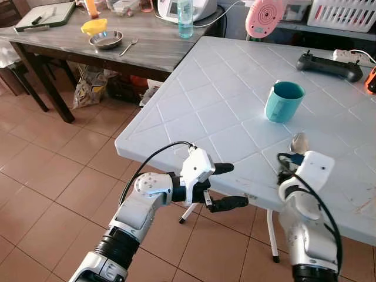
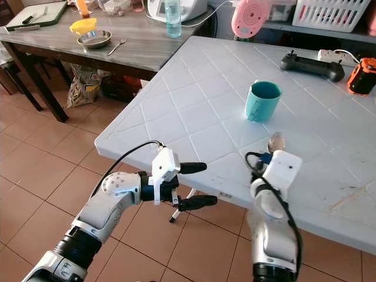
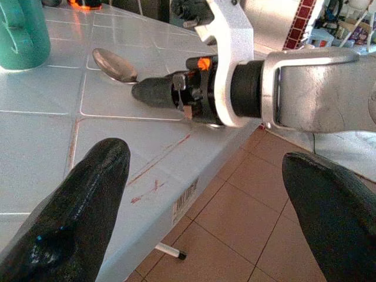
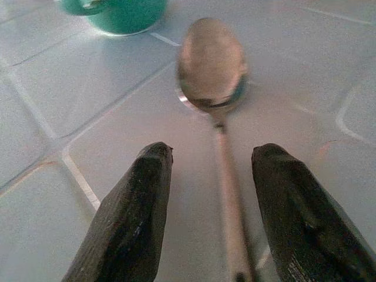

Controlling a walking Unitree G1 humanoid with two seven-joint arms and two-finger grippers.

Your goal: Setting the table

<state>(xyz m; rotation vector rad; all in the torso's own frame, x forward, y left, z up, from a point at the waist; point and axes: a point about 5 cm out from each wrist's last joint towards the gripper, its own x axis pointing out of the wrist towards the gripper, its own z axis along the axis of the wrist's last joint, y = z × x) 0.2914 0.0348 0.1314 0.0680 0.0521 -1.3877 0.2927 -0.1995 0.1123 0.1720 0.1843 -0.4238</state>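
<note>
A metal spoon (image 4: 211,64) lies flat on the white plastic table (image 1: 205,94), its bowl pointing toward a teal cup (image 1: 284,101) that stands upright further in. My right gripper (image 4: 211,150) is low over the table and open, one finger on each side of the spoon's handle with a gap to both. My left gripper (image 1: 238,185) is open and holds nothing; it hovers in the air just off the table's near edge, left of the right arm, pointing toward it.
A black controller (image 1: 329,64) and an orange object (image 1: 371,81) lie at the table's far right. A dark wooden table (image 1: 147,47) at the back left carries a steel bowl (image 1: 106,39), a fork (image 1: 129,46) and a bottle (image 1: 185,17). Brown tiled floor (image 1: 59,176) lies below.
</note>
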